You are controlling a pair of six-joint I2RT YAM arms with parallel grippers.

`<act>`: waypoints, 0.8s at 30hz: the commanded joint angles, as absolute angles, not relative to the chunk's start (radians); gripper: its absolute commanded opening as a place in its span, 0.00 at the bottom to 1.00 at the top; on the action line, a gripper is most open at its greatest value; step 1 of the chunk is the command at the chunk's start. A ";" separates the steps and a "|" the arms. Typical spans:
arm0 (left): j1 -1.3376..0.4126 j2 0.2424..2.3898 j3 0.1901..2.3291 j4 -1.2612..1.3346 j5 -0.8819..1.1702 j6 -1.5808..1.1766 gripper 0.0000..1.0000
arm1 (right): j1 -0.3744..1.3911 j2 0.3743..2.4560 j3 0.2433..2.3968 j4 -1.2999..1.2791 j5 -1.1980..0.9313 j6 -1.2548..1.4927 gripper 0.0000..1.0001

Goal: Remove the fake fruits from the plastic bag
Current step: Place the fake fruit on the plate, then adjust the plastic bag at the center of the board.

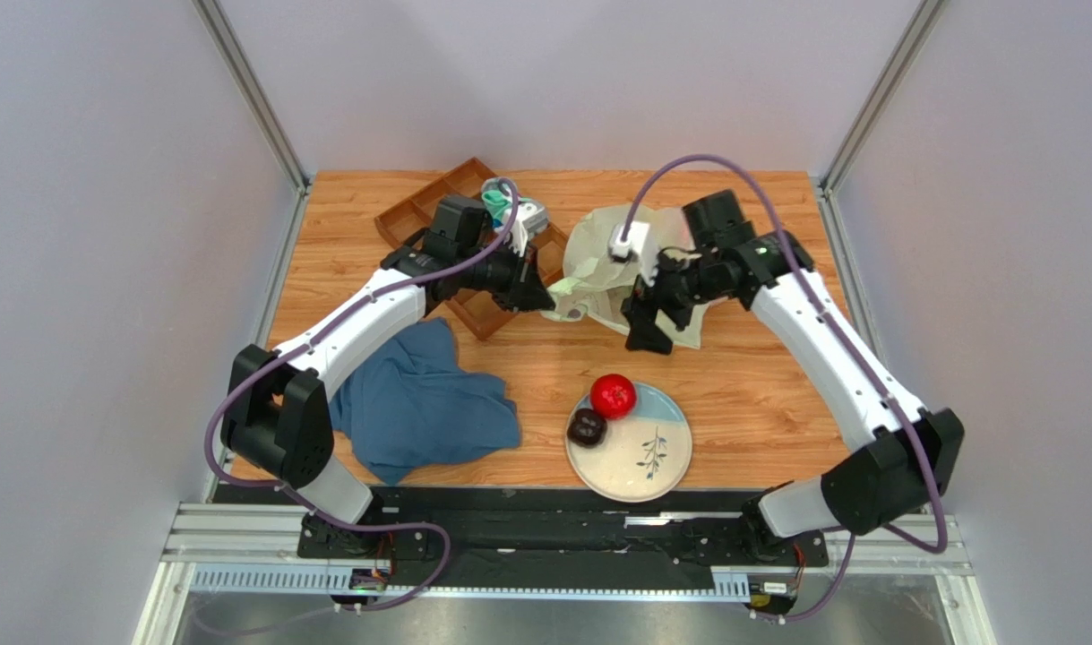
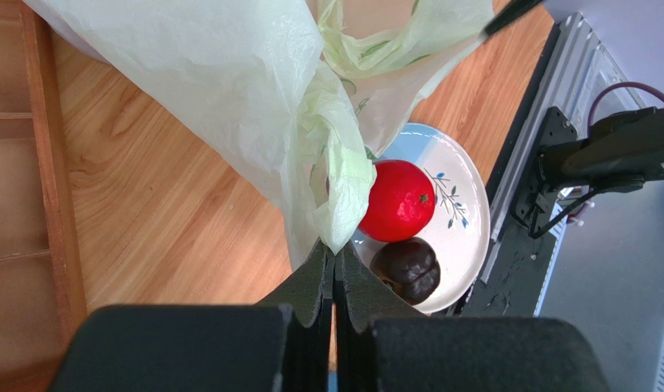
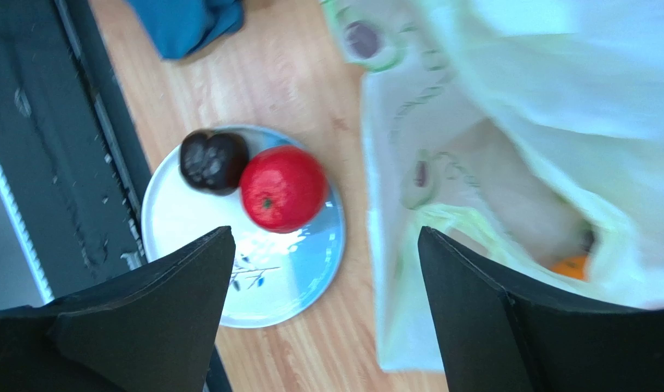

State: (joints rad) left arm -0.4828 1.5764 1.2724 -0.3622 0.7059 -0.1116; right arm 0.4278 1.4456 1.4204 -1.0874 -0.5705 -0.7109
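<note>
The left gripper (image 2: pixel 335 265) has its fingers pressed together on a gathered fold of the plastic bag (image 2: pixel 229 82), which spreads toward 12 o'clock. The right gripper (image 3: pixel 324 235) has its jaws wide apart, holding nothing. From it, the bag lies at 2 o'clock, with an orange fruit (image 3: pixel 571 266) inside at 3 o'clock. The red fruit (image 3: pixel 283 188) and dark purple-brown fruit (image 3: pixel 214 161) sit side by side on the plate (image 3: pixel 286 286) at 11 o'clock.

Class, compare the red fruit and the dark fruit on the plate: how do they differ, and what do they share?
Colour: the red fruit is bright red, the dark fruit purple-brown. Shape: the red fruit is a smooth ball, the dark fruit creased into lobes. Size: the red fruit looks larger than the dark fruit. Both are glossy and sit together on the plate, outside the plastic bag.
</note>
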 commanded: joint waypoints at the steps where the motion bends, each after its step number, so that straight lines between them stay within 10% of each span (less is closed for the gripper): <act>1: -0.485 1.585 1.310 -0.325 0.741 -0.126 0.00 | 0.324 1.410 1.480 -0.974 -0.571 -0.590 0.85; 11: -0.495 1.563 1.335 -0.284 0.758 -0.173 0.00 | 0.307 1.724 1.542 -0.793 -0.437 -0.561 0.49; 24: -0.495 1.433 1.365 -0.239 0.916 -0.292 0.00 | 0.204 2.000 1.681 -0.715 -0.008 -0.460 0.49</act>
